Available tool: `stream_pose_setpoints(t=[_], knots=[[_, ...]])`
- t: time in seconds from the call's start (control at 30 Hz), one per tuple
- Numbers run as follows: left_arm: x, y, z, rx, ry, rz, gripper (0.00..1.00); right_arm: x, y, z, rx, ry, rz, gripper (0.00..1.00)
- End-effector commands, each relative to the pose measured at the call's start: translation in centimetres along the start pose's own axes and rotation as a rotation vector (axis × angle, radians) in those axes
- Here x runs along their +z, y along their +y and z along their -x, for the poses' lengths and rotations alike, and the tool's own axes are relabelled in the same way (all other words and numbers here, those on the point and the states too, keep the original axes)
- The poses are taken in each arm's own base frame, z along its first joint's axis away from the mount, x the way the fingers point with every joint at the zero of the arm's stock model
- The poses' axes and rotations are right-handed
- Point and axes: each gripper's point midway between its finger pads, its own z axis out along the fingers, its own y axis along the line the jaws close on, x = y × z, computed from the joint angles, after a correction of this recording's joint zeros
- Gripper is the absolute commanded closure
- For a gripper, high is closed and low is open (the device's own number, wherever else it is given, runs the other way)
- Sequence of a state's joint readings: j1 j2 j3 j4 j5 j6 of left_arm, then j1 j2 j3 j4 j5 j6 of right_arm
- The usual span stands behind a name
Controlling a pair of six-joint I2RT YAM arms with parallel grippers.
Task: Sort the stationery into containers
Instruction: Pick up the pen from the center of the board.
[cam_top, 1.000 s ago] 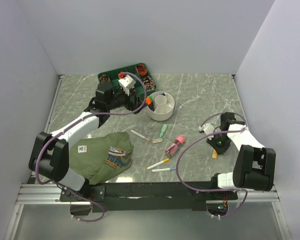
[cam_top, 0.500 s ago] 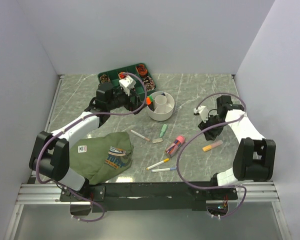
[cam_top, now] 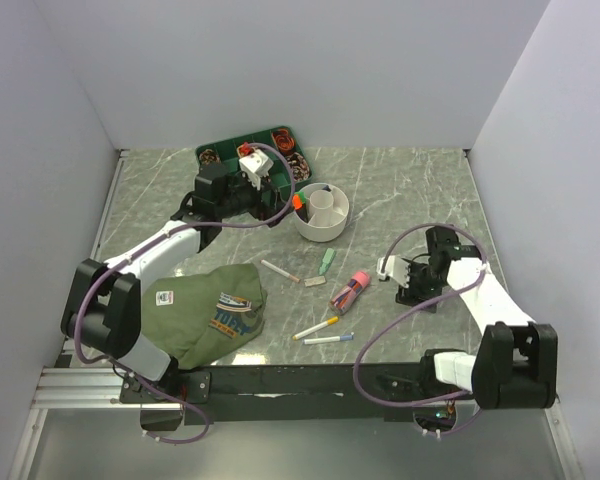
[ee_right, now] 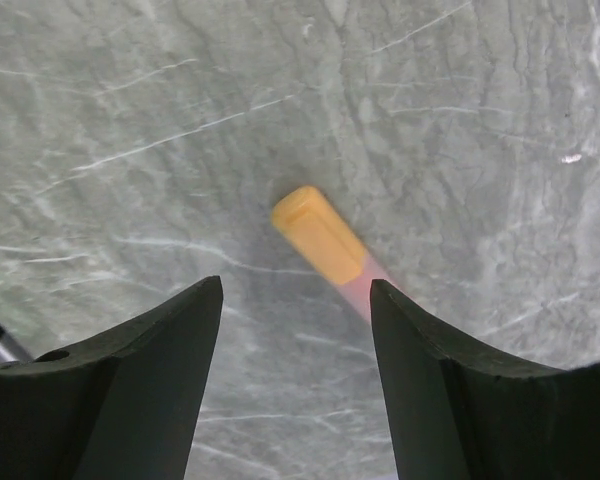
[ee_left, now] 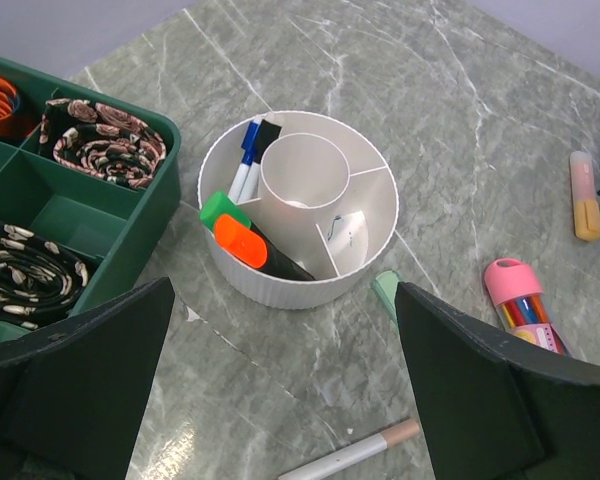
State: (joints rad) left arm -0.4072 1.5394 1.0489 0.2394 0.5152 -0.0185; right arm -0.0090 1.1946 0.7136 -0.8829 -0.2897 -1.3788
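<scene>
**Right arm set over the orange highlighter, grasp not yet made**

The left pincer (ee_left: 283,295) hangs spread wide and empty. The cup (cam_top: 322,230) sits just ahead of it and below, and the tray (ee_left: 40,215) is just beside the cup on the pincer's left. A blue-tipped and a black-tipped marker and a green and orange pair of stubs (ee_left: 238,232) already stand in the cup's outer compartments. The central tube looks empty.

Between the two pincers, loose stationery lies on the desk (cam_top: 400,190):
- a tan-tipped pen (cam_top: 280,271)
- a pale green piece (cam_top: 326,261)
- a pink case (cam_top: 351,289)
- two thin pens (cam_top: 317,327), nearer the bases

So I judge the sorting well short of done.

The right pincer (ee_right: 297,285) is low over the desk with its fingers apart and gripping nothing. The highlighter (ee_right: 320,238) lies flat in the gap, its orange cap just ahead of the tips and its pink barrel running back toward the right finger. Whether the tips touch the desk cannot be told.

The step in hand looks like the pick-up of this highlighter. It lies slantwise to the fingers — closing now would likely twist it or catch only the barrel's end. The next move calls for a small wrist turn to square up and a short reach forward. After that comes a firm close across the barrel, then a lift and a carry leftward to a free compartment of the cup, keeping clear of the left arm parked there.
</scene>
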Motion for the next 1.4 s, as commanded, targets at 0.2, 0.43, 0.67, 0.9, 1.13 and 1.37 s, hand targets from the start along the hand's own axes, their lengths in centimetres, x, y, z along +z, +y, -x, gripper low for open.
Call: stream_pose_setpoints(t=[0.2, 0.43, 0.67, 0.9, 1.13, 1.37], knots=[[0.8, -0.2, 0.8, 0.013, 0.000, -0.008, 0.01, 1.1, -3.1, -0.5, -0.097, 0.047, -0.029, 0.32], [1.9, -0.1, 0.4, 0.045, 0.020, -0.004, 0.01, 2.3, -3.1, -0.9, -0.118, 0.050, -0.003, 0.32], [2.5, 0.2, 0.4, 0.049, 0.025, 0.010, 0.01, 3.6, -2.8, -0.5, -0.180, 0.053, 0.017, 0.34], [2.4, 0.5, 0.1, 0.055, 0.037, 0.033, 0.01, 4.9, -0.8, -1.1, -0.193, 0.080, 0.082, 0.53], [1.7, 1.3, 0.5, 0.077, 0.056, 0.085, 0.01, 2.4, -2.4, 1.7, -0.081, -0.004, 0.034, 0.89], [-2.1, 4.4, 4.1, 0.137, 0.072, 0.256, 0.00, -7.7, -11.2, 14.4, 0.192, -0.412, -0.194, 0.95]])
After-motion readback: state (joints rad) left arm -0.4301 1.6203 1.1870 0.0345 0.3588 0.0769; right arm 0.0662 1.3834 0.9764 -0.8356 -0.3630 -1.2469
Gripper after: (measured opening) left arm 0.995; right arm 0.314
